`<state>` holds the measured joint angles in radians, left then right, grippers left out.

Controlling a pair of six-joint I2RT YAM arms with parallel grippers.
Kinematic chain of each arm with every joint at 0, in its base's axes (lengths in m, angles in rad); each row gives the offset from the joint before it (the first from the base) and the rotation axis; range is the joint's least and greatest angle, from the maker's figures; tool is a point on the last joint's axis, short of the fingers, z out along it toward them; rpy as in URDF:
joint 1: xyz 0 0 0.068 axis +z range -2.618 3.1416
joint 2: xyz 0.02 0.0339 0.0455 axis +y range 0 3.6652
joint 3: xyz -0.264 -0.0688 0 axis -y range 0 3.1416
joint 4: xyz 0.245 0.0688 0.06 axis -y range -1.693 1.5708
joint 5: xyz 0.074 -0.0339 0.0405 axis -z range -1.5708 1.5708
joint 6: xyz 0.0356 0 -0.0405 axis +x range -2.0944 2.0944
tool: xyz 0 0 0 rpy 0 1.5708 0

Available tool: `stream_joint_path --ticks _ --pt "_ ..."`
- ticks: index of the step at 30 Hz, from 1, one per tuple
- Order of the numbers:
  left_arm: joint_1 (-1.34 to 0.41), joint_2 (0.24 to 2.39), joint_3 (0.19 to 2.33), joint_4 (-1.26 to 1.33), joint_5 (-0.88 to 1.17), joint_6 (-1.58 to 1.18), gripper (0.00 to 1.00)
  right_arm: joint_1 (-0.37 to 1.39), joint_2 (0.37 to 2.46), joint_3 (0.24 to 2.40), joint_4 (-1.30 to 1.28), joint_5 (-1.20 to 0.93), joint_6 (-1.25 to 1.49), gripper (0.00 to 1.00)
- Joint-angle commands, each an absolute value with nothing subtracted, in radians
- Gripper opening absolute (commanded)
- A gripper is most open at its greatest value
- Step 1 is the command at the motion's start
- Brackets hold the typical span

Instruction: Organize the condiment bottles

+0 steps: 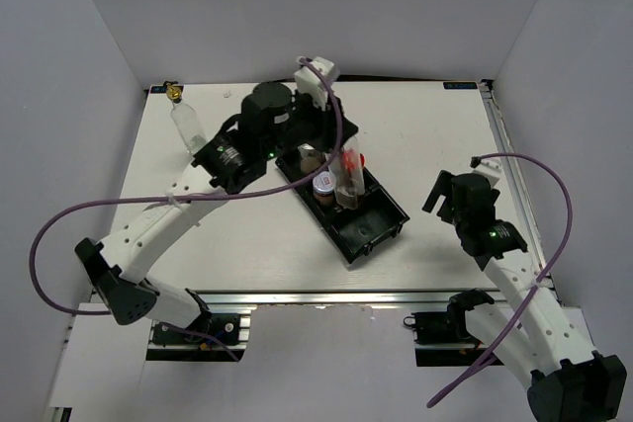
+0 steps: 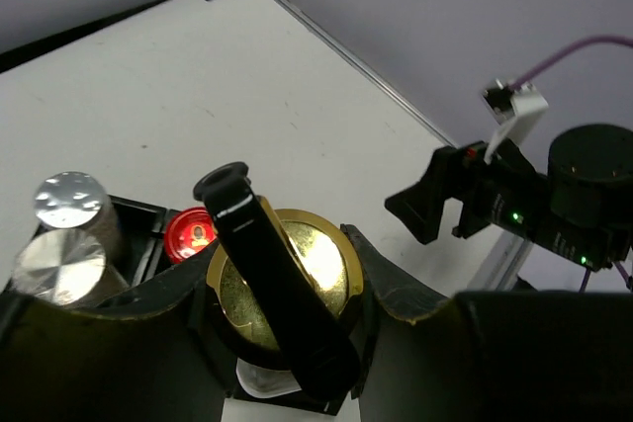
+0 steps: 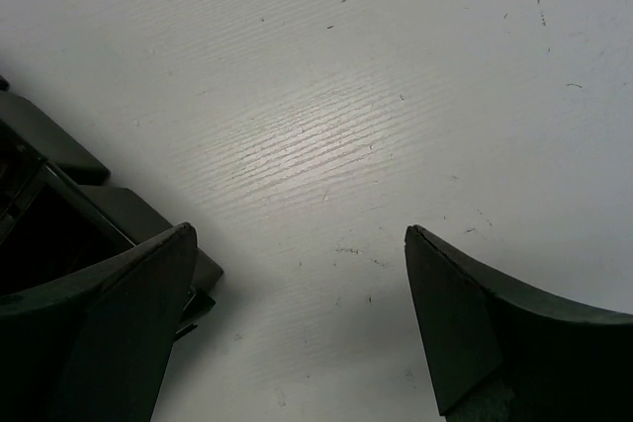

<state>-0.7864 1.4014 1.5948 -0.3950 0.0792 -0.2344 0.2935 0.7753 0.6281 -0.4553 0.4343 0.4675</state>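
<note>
My left gripper [image 1: 341, 167] reaches over the black tray [image 1: 381, 229] and is shut on the gold cap of a tall clear glass bottle [image 1: 348, 185], which hangs tilted above the tray. In the left wrist view the gold cap with its black spout [image 2: 287, 284] sits between the fingers [image 2: 401, 294] of the left gripper [image 2: 277, 254]. Two silver-capped shakers [image 2: 67, 200] and a red cap [image 2: 193, 232] are beside it. A whitish-capped brown jar [image 1: 323, 188] stands in the tray. A second glass bottle [image 1: 186, 121] stands at the far left. My right gripper [image 1: 445, 200] [image 3: 297, 244] is open and empty above the bare table.
The tray's near compartment [image 1: 371, 229] holds nothing. The tray's end [image 3: 59, 155] lies just left of the right gripper's left finger. Grey walls close the table on three sides. The right arm [image 2: 554, 195] shows in the left wrist view.
</note>
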Motion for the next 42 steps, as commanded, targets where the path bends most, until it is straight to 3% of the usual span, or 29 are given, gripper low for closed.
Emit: stream_joint_path --ticks 1,11,42 --pt "-0.837 1.399 1.660 -0.331 0.083 -0.193 0.00 0.285 0.753 0.618 -0.405 0.400 0.443 0.89" --pt "-0.957 1.506 1.635 -0.252 0.034 -0.143 0.00 0.282 0.732 0.595 -0.391 0.390 0.446 0.89" --pt "-0.982 1.695 1.476 0.025 0.063 -0.035 0.00 0.281 0.762 0.588 -0.376 0.330 0.430 0.89"
